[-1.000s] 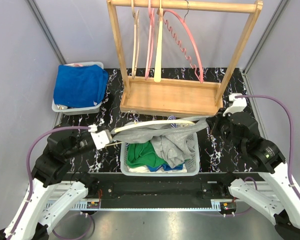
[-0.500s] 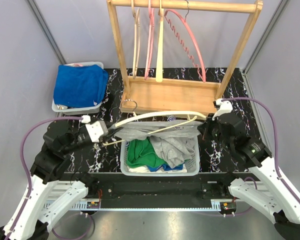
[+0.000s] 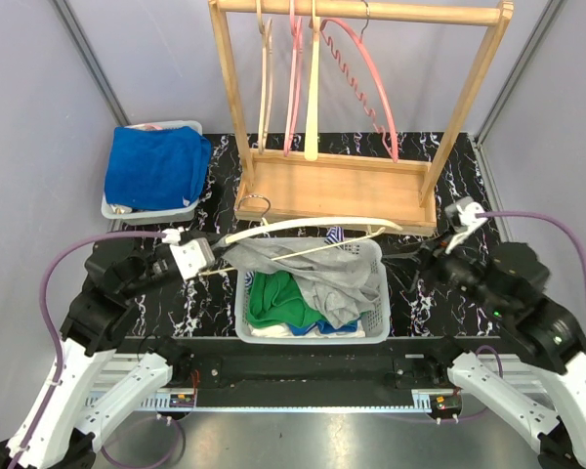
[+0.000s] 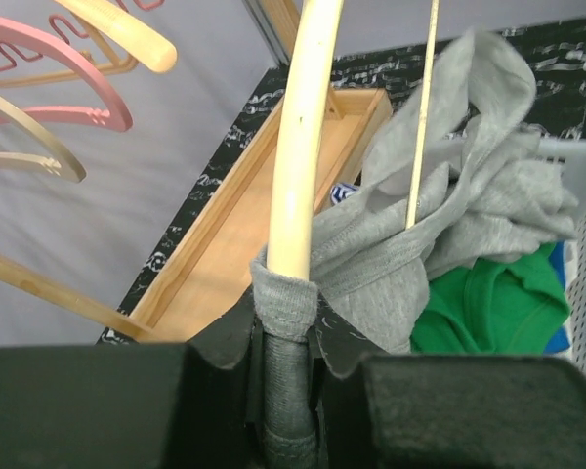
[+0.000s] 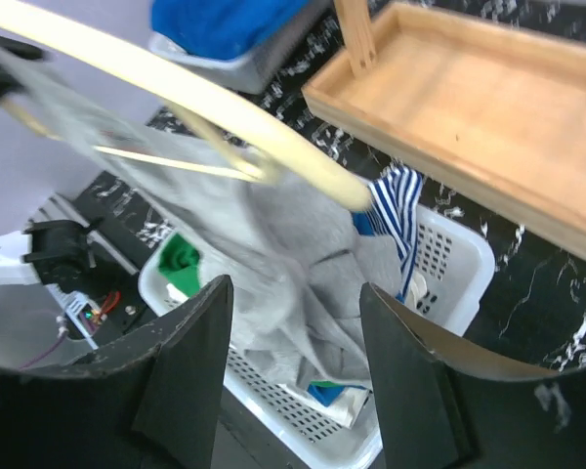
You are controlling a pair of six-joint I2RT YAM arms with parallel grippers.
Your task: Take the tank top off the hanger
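Your left gripper (image 3: 199,261), mid-left, pinches hanger (image 3: 313,227) and strap (image 4: 288,303) together. Your right gripper (image 5: 293,376) gapes empty: grab the hanger's free right end and pull rightward as the left loosens.

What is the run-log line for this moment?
left claw: shut on hanger | right claw: open, empty | tank top: one strap around hanger at left claw, rest draped into basket

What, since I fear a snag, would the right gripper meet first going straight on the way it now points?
Most likely the grey tank top, hanging from the hanger right ahead of the open right gripper. The white basket lies beyond it; depth is unclear.
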